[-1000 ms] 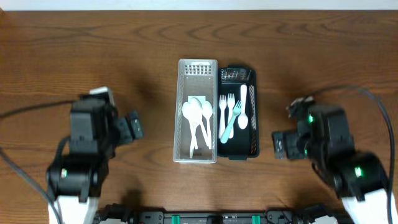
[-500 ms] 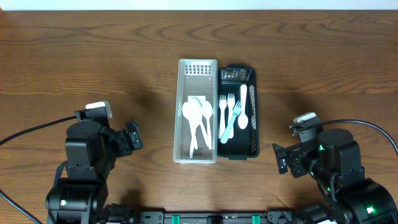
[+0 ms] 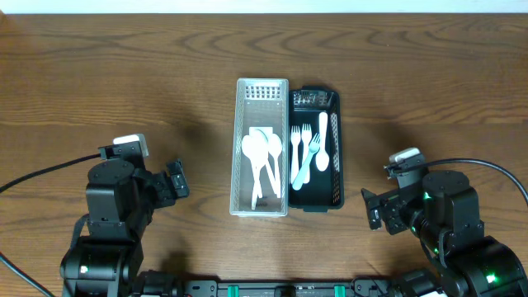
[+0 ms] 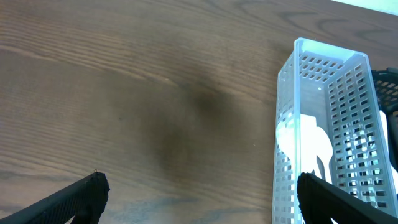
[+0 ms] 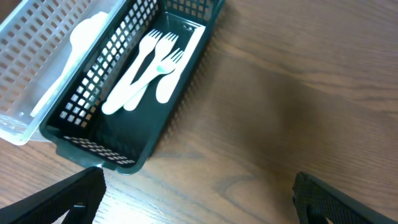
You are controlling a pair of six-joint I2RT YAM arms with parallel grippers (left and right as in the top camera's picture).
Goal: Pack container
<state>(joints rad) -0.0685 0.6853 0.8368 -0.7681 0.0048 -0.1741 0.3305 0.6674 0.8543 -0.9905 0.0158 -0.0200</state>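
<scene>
A white slotted basket [image 3: 261, 91] stands at the table's middle with white spoons [image 3: 261, 157] lying in it. Touching its right side is a dark green basket [image 3: 334, 107] holding white and pale blue forks [image 3: 304, 153] and a white spoon [image 3: 322, 142]. The white basket also shows in the left wrist view [image 4: 323, 124], the green one in the right wrist view [image 5: 124, 87]. My left gripper [image 4: 199, 202] is open and empty over bare wood, left of the white basket. My right gripper [image 5: 199, 199] is open and empty over bare wood, right of the green basket.
Both arms sit near the table's front edge, the left arm [image 3: 115, 206] at the lower left and the right arm [image 3: 437, 219] at the lower right. Black cables trail from each arm to the sides. The wooden table [image 3: 124, 66] stretches behind them.
Both arms pulled back toward the front edge between one second and half a second ago. Since then nothing has moved. The baskets and cutlery have stayed put.
</scene>
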